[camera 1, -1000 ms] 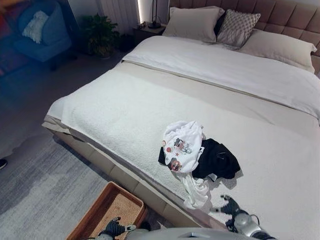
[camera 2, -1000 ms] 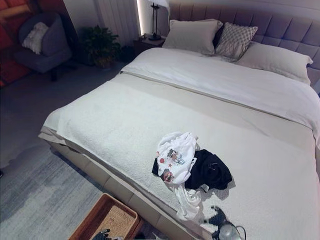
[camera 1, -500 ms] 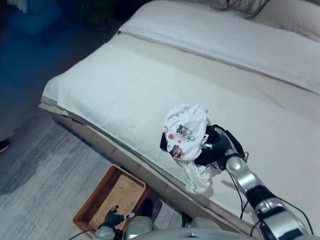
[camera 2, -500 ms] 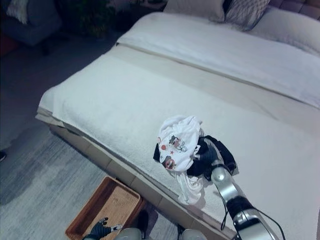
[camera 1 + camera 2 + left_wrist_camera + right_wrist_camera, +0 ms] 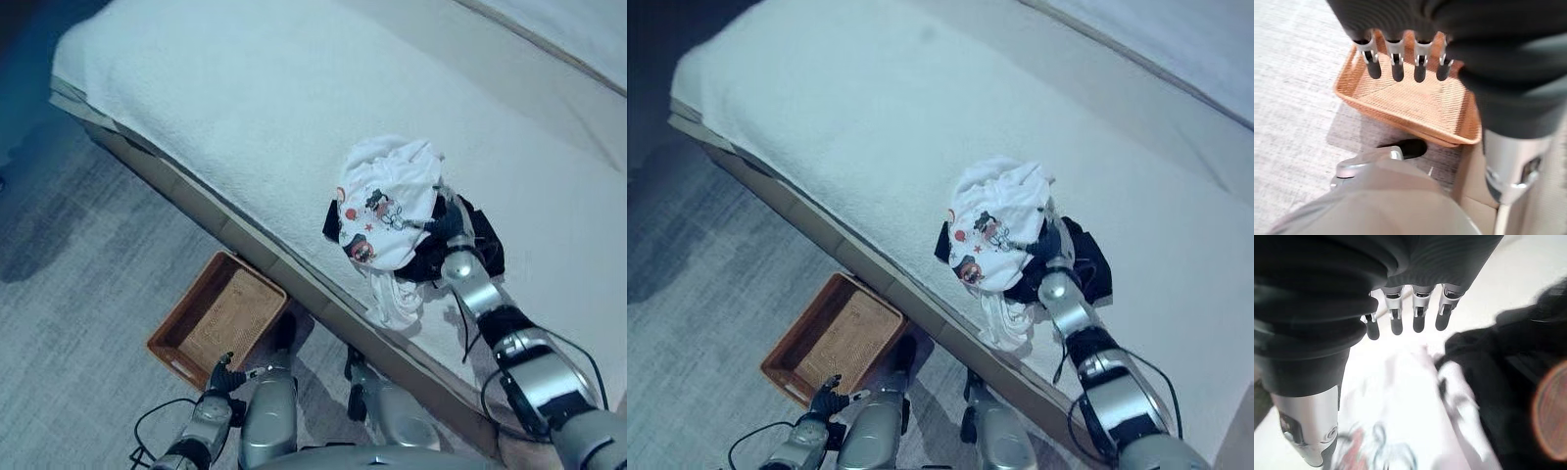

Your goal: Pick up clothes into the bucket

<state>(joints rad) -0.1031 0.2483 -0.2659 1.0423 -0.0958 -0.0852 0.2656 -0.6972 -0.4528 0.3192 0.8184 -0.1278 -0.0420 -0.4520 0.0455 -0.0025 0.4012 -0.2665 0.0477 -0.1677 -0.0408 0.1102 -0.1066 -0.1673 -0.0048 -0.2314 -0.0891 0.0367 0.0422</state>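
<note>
A white printed garment [image 5: 387,196] lies crumpled on the bed near its front edge, partly over a black garment [image 5: 482,247]; a white strip lies near the edge. My right hand [image 5: 449,223] is stretched out over the seam between the two, its fingers [image 5: 1396,325] straight and open just above the white cloth [image 5: 1400,396] and the black cloth [image 5: 1498,362]. It holds nothing. A woven brown basket [image 5: 186,333] stands on the floor beside the bed, with nothing in it. My left hand [image 5: 223,374] hangs low by its near corner, its fingers [image 5: 1397,68] straight above the basket [image 5: 1415,100].
The bed [image 5: 245,108] with its pale textured blanket runs across the upper part of the eye views; its edge slants from upper left to lower right. Grey carpet [image 5: 78,284] covers the floor round the basket.
The camera has tilted down toward the bed's edge. My right hand has reached from the near edge of the bed up onto the clothes pile. The left hand stays low by the basket.
</note>
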